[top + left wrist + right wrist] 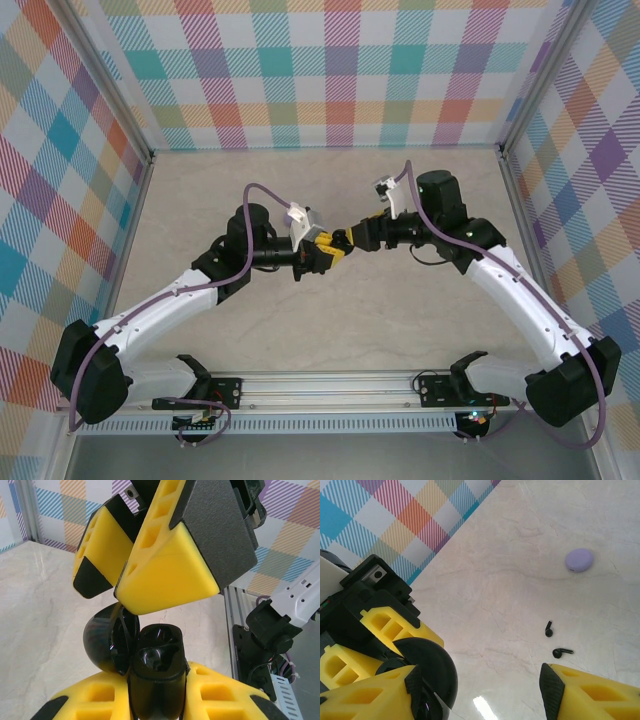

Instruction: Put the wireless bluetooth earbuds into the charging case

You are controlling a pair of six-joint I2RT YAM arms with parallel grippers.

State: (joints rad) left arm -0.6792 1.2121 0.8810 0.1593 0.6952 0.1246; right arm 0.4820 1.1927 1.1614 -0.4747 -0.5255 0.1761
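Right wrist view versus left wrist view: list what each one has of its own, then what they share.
Right wrist view's own: two tiny black stemmed earbuds loose on the pale marble tabletop, a lavender round case beyond them. Left wrist view's own: the hollowed inside of the glossy black round charging case, plus an aluminium frame rail. Shared: that black case clamped in the left hand, with the open right hand beside it.

A pale, marble-patterned table (330,190) lies at the bottom of the booth. Bright plaid walls (330,70) stand on three sides of it, meeting at grey metal corner posts (108,80).
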